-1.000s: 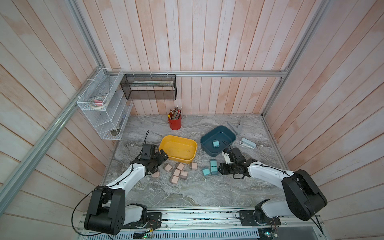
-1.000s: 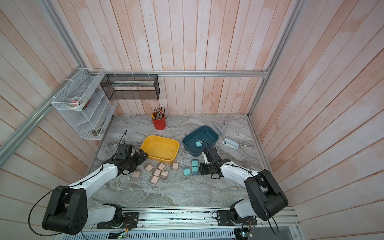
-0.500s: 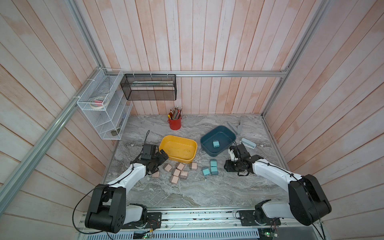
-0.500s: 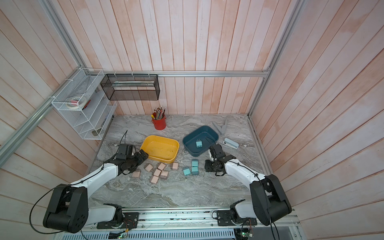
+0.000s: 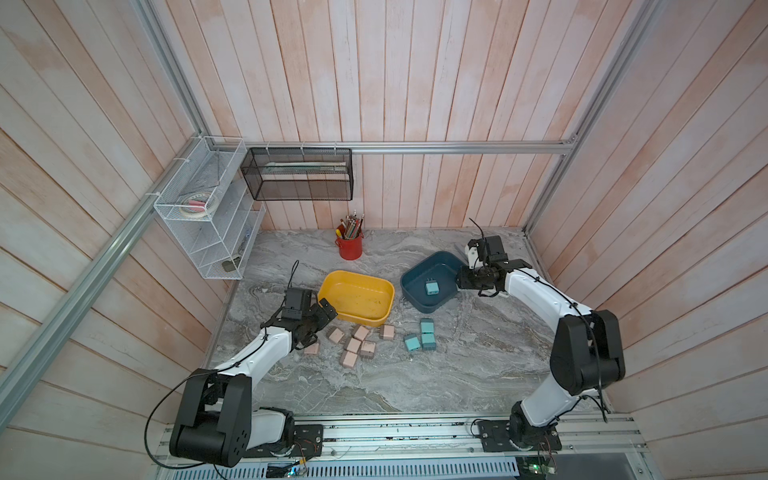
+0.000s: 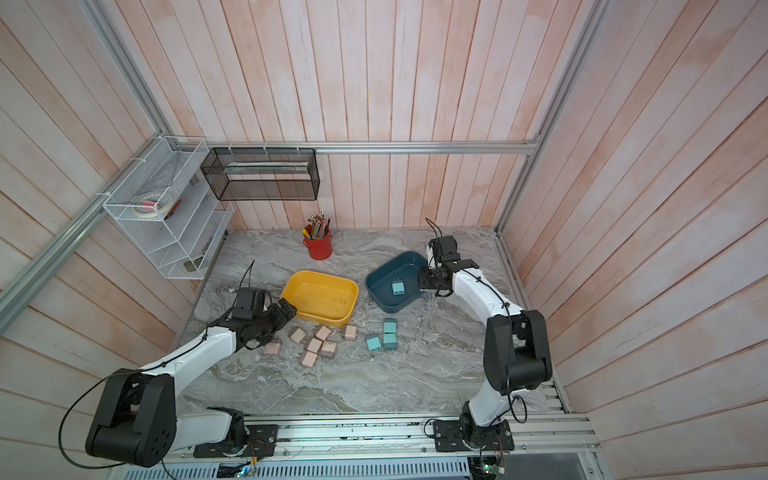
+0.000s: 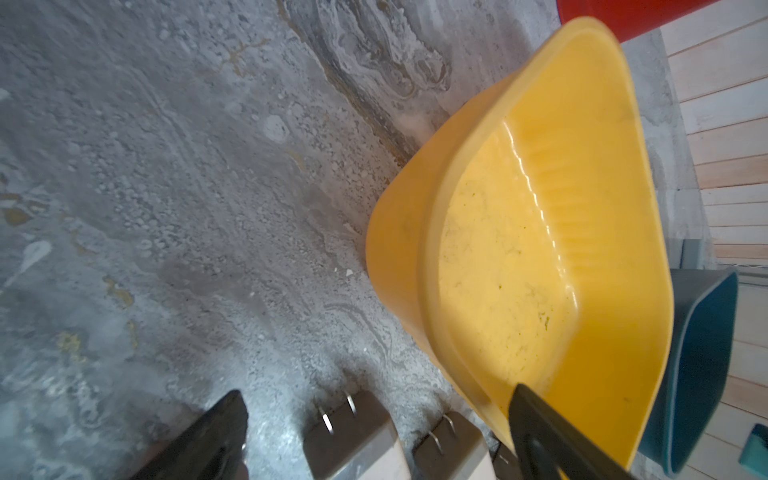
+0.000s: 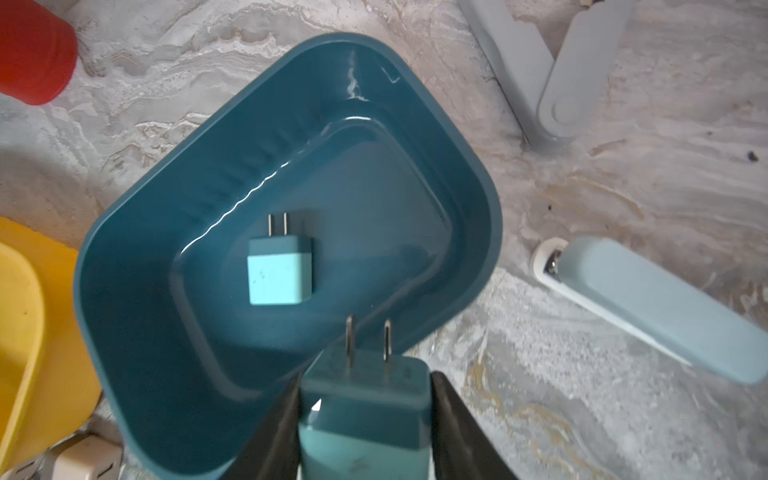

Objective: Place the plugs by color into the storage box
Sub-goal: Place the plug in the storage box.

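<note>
Currently: my right gripper [image 8: 365, 415], clamped on one teal plug [image 8: 361, 390], prongs over blue bin [image 8: 137, 324]; my left gripper [image 7: 376, 405], wide open, empty, by pink plugs [image 7: 353, 440].

Front strip of bench [image 5: 415, 386] is bare, easy passage. Cluster of pink plugs [image 5: 353, 345] bunched just beside yellow bin [image 5: 361, 318] wall; left pincer [image 5: 318, 328], jaws wide, straddles two of them. Narrow gap between yellow and teal bin [image 5: 432, 306]. At teal rim: right pincer [image 5: 464, 281] clamped on held plug [image 8: 365, 399]; pale-blue stapler [image 8: 665, 307] close outside.
</note>
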You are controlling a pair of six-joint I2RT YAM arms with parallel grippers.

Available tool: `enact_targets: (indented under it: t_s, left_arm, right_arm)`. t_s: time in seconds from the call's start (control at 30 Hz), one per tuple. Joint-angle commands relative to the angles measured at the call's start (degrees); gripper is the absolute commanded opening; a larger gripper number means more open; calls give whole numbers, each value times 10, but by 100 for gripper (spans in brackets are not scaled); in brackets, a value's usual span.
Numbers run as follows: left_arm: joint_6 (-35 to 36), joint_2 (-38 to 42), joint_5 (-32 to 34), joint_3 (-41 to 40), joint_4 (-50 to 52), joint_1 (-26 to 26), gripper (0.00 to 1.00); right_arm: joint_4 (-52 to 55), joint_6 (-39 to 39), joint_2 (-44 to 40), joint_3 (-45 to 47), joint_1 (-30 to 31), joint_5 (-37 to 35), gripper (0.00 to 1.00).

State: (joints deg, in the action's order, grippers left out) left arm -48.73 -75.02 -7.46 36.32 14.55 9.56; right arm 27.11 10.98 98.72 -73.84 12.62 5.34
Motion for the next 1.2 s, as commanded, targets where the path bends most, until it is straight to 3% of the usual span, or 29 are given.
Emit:
enact_targets:
  t_s: [0.0,0.2,0.4,0.87,1.17]
  left_arm:
    - [-3,17,7,-13,7,2,100]
    - [-3,21,9,-6,16,3,100]
    - [-2,24,12,4,23,2,100]
    - [-6,47,18,-9,37,3,100]
    - [-7,51,17,-15,33,3,100]
  right_arm:
    - [10,-34,57,-53,-4,24,39]
    - [6,-51,162,-135,-5,40,39]
    - [-2,-59,215,-166,-8,34,39]
    - [-27,-56,259,-151,-7,21,41]
    - [-36,-51,258,-146,0,16,55]
